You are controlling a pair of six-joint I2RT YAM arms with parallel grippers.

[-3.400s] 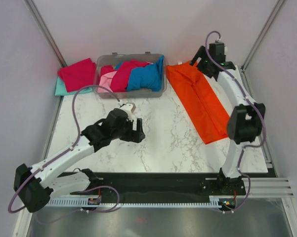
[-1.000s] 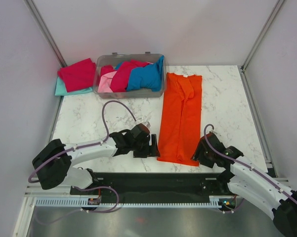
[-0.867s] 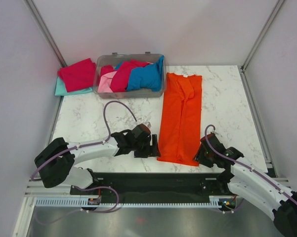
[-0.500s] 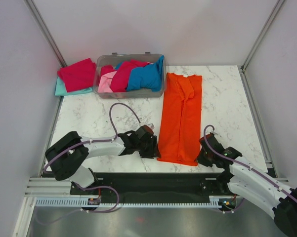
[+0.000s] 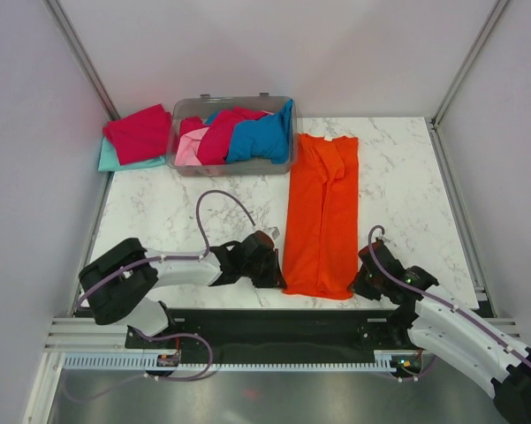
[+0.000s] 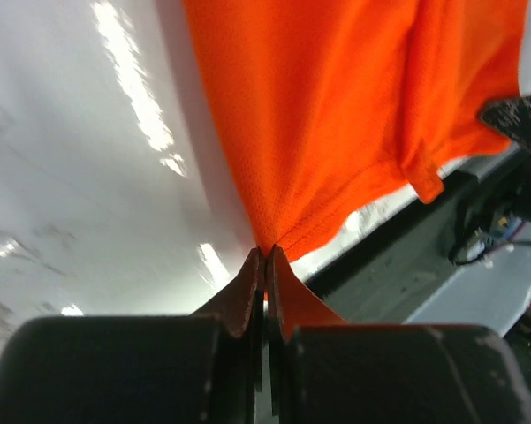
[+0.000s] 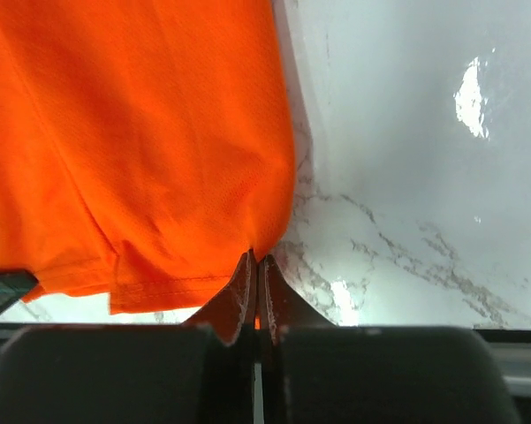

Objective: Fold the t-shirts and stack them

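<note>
T-shirt (image 5: 322, 212) flat on table (image 5: 159, 212), R of bin (image 5: 234, 169).

One orange t-shirt (image 5: 322, 212), two stacked t-shirts (image 5: 140, 132), roughly three binned t-shirts (image 5: 238, 134), one bin (image 5: 234, 170), one left arm (image 5: 172, 265), one right arm (image 5: 451, 322).

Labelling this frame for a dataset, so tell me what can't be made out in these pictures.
Teal shirt: top view, mostly under the red shirt.
Pink shirt: top view, half buried in the bin.
Orange shirt collar: both wrist views, cut off by the top edge.
Cloth layers pinched: wrist views, hidden between the left fingers and right fingers.
</note>
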